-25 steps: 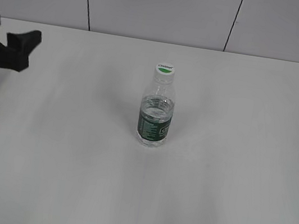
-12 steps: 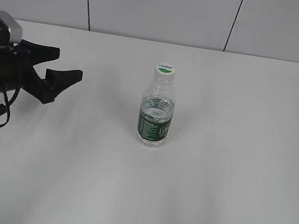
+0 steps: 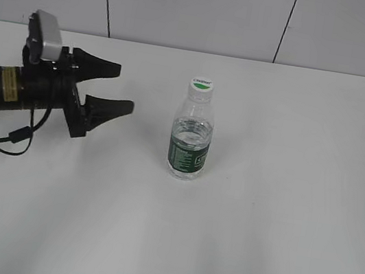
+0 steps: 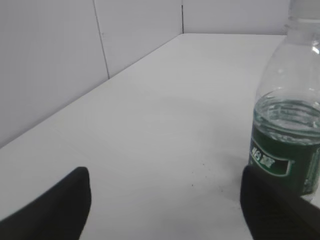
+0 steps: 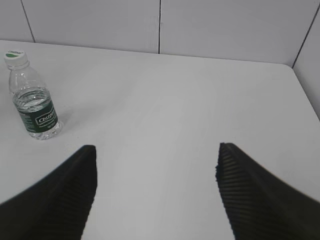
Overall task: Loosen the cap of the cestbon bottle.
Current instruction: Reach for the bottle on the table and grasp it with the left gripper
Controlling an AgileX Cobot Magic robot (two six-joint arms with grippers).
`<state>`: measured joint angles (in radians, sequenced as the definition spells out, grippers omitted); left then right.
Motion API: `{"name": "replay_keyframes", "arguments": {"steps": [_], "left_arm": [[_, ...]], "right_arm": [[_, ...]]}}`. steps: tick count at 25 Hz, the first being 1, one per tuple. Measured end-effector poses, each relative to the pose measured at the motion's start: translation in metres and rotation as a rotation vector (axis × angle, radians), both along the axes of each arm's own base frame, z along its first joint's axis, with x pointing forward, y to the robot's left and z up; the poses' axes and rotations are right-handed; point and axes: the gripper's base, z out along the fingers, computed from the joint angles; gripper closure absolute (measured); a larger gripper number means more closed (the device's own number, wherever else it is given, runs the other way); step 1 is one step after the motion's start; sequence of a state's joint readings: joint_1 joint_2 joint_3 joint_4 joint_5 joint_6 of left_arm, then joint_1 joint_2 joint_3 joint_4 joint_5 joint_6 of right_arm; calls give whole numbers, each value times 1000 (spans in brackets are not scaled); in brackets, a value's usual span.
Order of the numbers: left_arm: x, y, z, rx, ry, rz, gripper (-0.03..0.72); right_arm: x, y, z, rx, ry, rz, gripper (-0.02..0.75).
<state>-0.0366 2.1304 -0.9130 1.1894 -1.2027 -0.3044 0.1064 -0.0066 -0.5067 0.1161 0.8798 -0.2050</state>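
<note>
The light, thin-walled cestbon bottle (image 3: 190, 138) is best gripped at its label; both wide-open grippers (image 3: 110, 87) (image 5: 155, 165) are empty.

Not much readable text here. The clearest bit is in the right wrist view: the dark green label (image 5: 41, 119) on the cestbon bottle (image 5: 34, 97) shows "Cestbon" in white script. Below that there's smaller print, too tiny to make out.

In the left wrist view the same label (image 4: 285, 160) shows two chunky white characters, looks like Chinese, but too blurry to read for sure.

In the exterior view the cap (image 3: 202, 84) has tiny lettering above its green half-disc, unreadable. The left arm has a yellowish sticker (image 3: 11, 84) with dark print, also illegible.
</note>
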Motion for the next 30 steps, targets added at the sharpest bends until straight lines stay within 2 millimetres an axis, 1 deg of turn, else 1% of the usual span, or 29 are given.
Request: {"name": "replay_keyframes", "arguments": {"steps": [3,6,10,14,24,26,30], "left_arm": [[4,-19,-11,5,21,-86,136],[2,-33,-20,11,49,-143,136],[3,-38,-19,8,46,-161,136],[2,-44,-18,-9,84,-169,136],[-13,-85,-19,9,95,-259,136],[-14,-90,-19,13,94,-266,136],[-12,-97,-28,16,107,-270,136]], "right_arm": [[0,0,0,0,0,0,169],[0,0,0,0,0,0,169],[0,0,0,0,0,0,169],[0,0,0,0,0,0,169],[0,0,0,0,0,0,169],[0,0,0,0,0,0,169],[0,0,0,0,0,0,169]]}}
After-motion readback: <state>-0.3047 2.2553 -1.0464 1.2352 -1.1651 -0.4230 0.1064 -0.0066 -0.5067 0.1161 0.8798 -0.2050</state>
